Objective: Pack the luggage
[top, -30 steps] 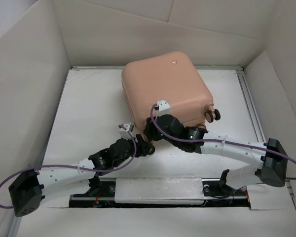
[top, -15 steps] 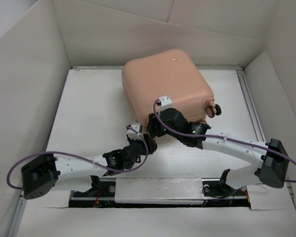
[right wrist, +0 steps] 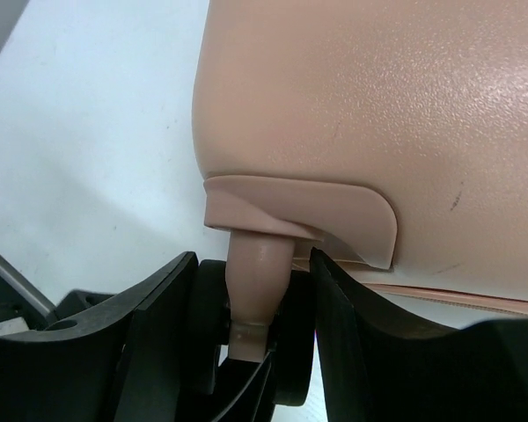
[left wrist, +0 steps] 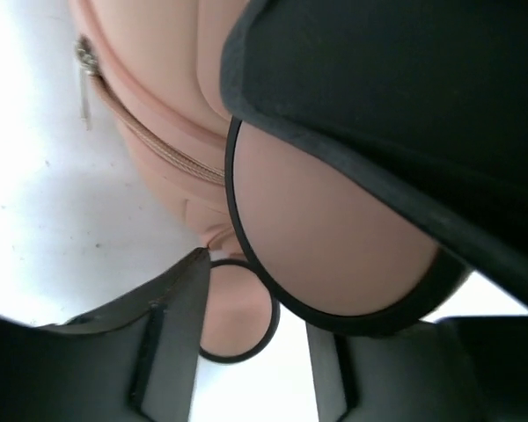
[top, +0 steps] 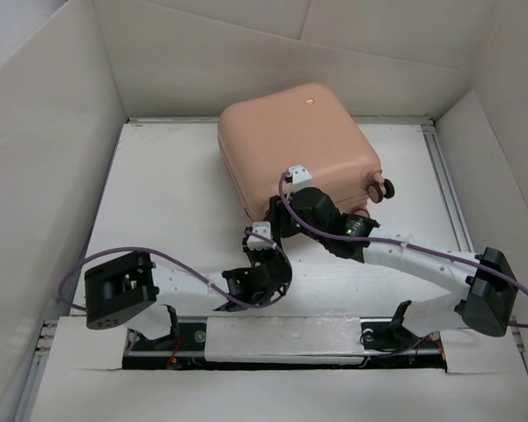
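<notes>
The salmon-pink luggage [top: 295, 145] lies closed at the back middle of the table. My right gripper [top: 275, 220] is at its near left corner. In the right wrist view the right gripper [right wrist: 253, 260] is shut on a black wheel [right wrist: 292, 352] with a pink stem [right wrist: 255, 290] under the shell [right wrist: 370, 105]. My left gripper [top: 262, 237] sits just in front of the same corner. In the left wrist view the left gripper [left wrist: 257, 299] is open, with a small pink black-rimmed wheel [left wrist: 238, 321] against its left finger [left wrist: 158, 352] and a larger one [left wrist: 334, 237] above.
White walls [top: 44, 176] box the table in on three sides. Another luggage wheel [top: 380, 189] sticks out at the right side. The luggage's zipper [left wrist: 158, 149] and its metal pull [left wrist: 84, 57] show in the left wrist view. A metal rail [top: 282, 338] runs along the near edge.
My left arm folded in and its gripper moved right and forward to the luggage's near corner. My right gripper shifted slightly back, and the luggage moved back a little with it.
</notes>
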Action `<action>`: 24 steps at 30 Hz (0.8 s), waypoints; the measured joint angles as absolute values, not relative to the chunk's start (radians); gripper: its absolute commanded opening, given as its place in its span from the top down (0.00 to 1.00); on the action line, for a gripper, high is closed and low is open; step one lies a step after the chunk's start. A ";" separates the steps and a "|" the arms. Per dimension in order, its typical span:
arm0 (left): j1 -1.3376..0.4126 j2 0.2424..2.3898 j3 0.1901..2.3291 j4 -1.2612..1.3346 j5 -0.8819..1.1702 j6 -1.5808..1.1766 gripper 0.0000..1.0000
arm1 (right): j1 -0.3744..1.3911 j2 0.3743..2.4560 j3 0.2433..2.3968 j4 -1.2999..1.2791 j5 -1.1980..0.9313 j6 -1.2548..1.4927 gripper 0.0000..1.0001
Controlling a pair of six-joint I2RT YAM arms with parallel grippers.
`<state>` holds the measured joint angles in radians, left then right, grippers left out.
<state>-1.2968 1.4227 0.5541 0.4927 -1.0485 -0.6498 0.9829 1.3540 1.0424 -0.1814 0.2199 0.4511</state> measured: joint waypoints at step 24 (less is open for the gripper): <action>-1.121 1.370 0.434 0.673 -1.267 -0.660 1.00 | 0.939 1.231 0.882 -0.012 0.105 0.489 1.00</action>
<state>-1.1206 1.3701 0.4335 0.6731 -1.2671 -0.6601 0.9386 1.2312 0.8822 -0.0120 0.1055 0.4889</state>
